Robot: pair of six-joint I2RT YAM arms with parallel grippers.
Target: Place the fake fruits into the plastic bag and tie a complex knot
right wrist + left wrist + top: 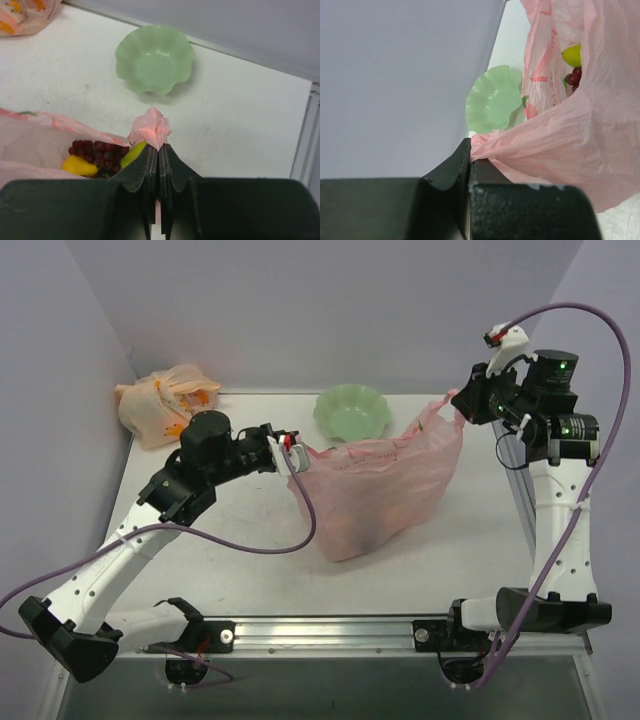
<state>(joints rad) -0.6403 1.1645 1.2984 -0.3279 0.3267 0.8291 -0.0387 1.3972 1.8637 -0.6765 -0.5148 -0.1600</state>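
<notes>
Left jaws and right jaws are pinching shut on opposite handles of the pink plastic bag (375, 490), fake fruits (95, 152) inside, at mid-bench, seemingly readying to cross handles for knotting.

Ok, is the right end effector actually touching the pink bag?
Touching. The right wrist view shows the right end effector shut on a bunched bit of the plastic bag.

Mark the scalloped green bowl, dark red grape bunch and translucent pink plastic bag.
scalloped green bowl (154, 60): right wrist view, inner floor.
dark red grape bunch (100, 151): right wrist view, cluster middle.
translucent pink plastic bag (400, 468): top view, side wall.
</notes>
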